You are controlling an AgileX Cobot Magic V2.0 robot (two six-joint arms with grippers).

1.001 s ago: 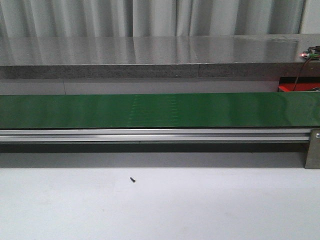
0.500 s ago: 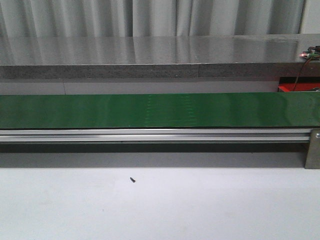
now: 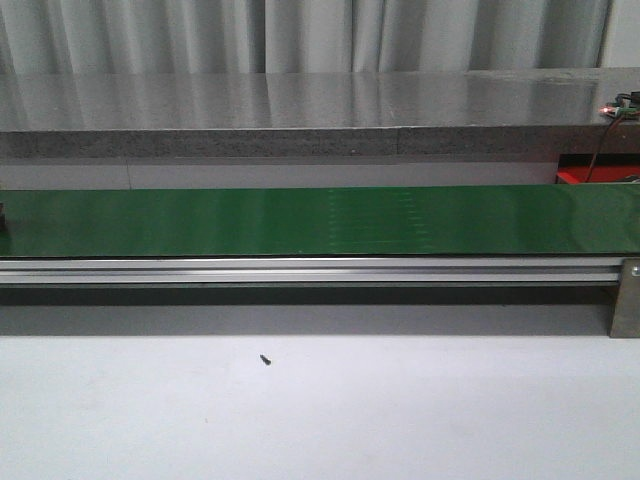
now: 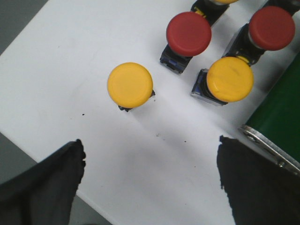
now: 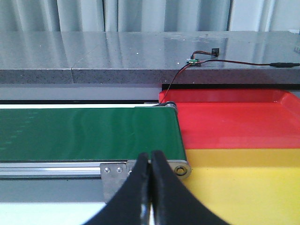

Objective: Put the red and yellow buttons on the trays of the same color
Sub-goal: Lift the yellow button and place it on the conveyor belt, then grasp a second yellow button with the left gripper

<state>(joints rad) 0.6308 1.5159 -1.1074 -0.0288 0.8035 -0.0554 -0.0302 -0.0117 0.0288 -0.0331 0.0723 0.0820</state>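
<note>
In the left wrist view, a yellow button point(image 4: 130, 85) stands alone on the white table, ahead of my open left gripper point(image 4: 151, 143), which holds nothing. Beyond it stand a second yellow button point(image 4: 229, 78) and two red buttons point(image 4: 189, 33) point(image 4: 272, 27). My right gripper point(image 5: 151, 157) is shut and empty, hovering near the belt's end. Past that end lie the red tray point(image 5: 234, 124) and the yellow tray point(image 5: 243, 187), side by side and both bare. Neither gripper shows in the front view.
The green conveyor belt point(image 3: 320, 220) runs across the table on an aluminium rail point(image 3: 300, 270). A small dark thing point(image 3: 2, 215) shows at the belt's far left edge. A black screw point(image 3: 265, 359) lies on the white table. A wired board point(image 5: 193, 59) sits on the grey shelf.
The faint pattern on the belt has shifted to the right. A small dark thing has appeared at the belt's left edge in the front view.
</note>
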